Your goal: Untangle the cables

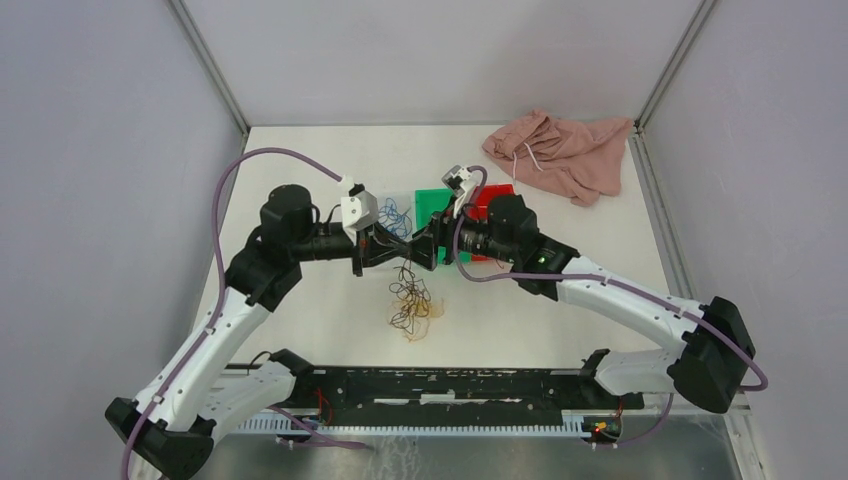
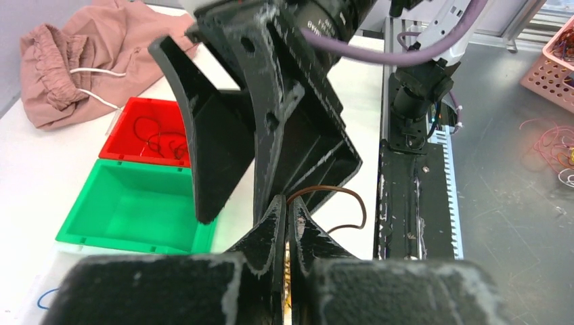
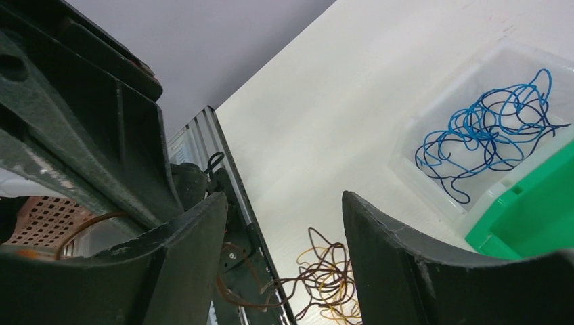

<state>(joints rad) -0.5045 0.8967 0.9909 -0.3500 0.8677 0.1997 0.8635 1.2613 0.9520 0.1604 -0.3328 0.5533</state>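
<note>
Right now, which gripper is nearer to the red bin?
Right. The right gripper hangs by the green bin beside the red bin; the left gripper, shut on a cable, is farther left, by the clear bin.

The left arm (image 1: 215, 340) rises from the lower left of the top view, bends, and points right. The right arm (image 1: 620, 295) comes from the lower right and points left. They meet tip to tip in the middle. The left gripper (image 1: 398, 247) has its fingers (image 2: 271, 230) pinched together on one of the cables (image 2: 338, 191). The right gripper (image 1: 425, 250) has its fingers (image 3: 399, 257) spread wide.
</note>
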